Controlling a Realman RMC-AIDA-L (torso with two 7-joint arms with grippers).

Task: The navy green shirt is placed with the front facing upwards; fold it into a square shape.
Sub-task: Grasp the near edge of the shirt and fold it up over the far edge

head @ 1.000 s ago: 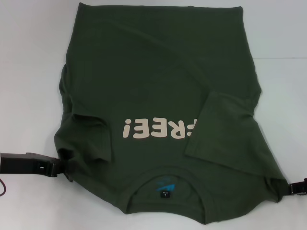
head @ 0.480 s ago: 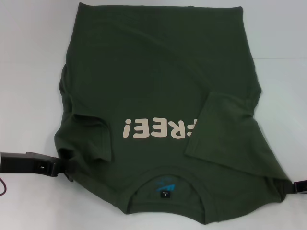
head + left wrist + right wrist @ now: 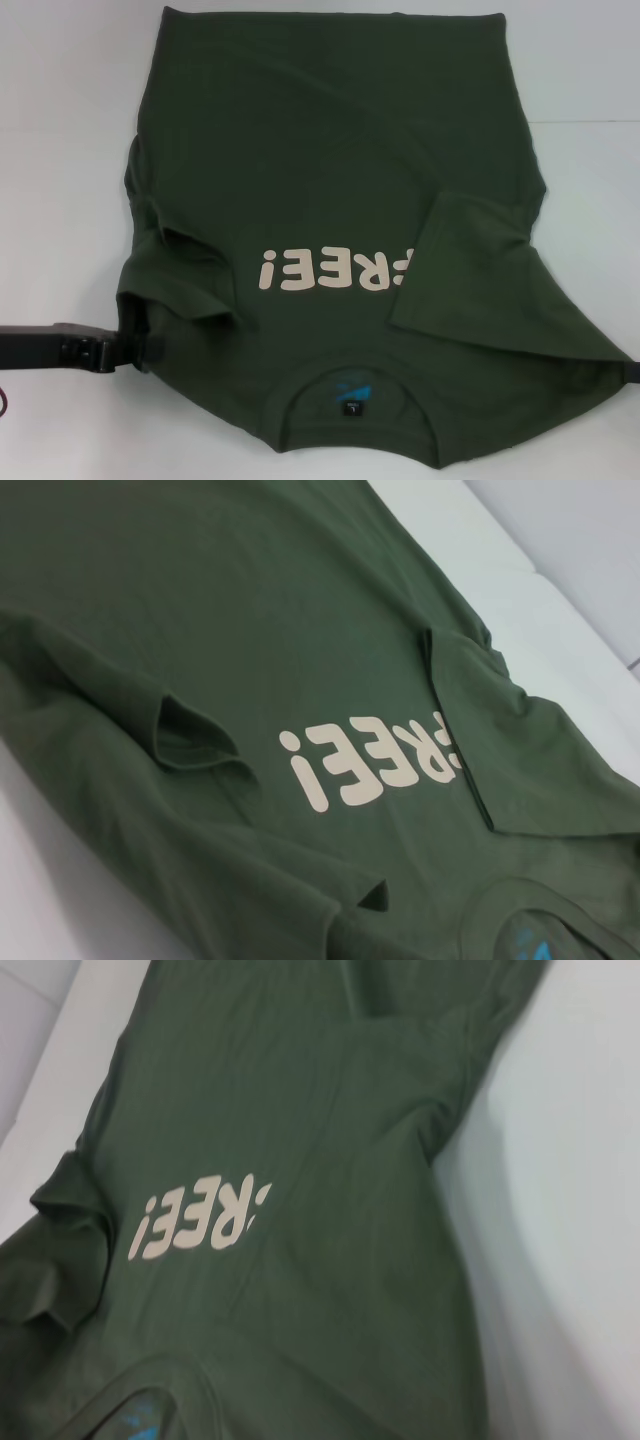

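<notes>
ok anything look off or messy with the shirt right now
Yes. The shirt isn't square: the right sleeve is folded in at a slant, hiding the first letter of the lettering, and the left sleeve is bunched. The left gripper is at the shirt's edge.

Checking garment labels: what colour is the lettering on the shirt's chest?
Cream, on the dark olive-green shirt; the lettering shows best in the left wrist view.

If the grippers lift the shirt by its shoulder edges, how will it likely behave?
The shirt looks floppy: both sleeves already lie folded over with creases, so it would probably sag between the left gripper and the right gripper. Its loose folds would likely shift or fall open. It seems light.
</notes>
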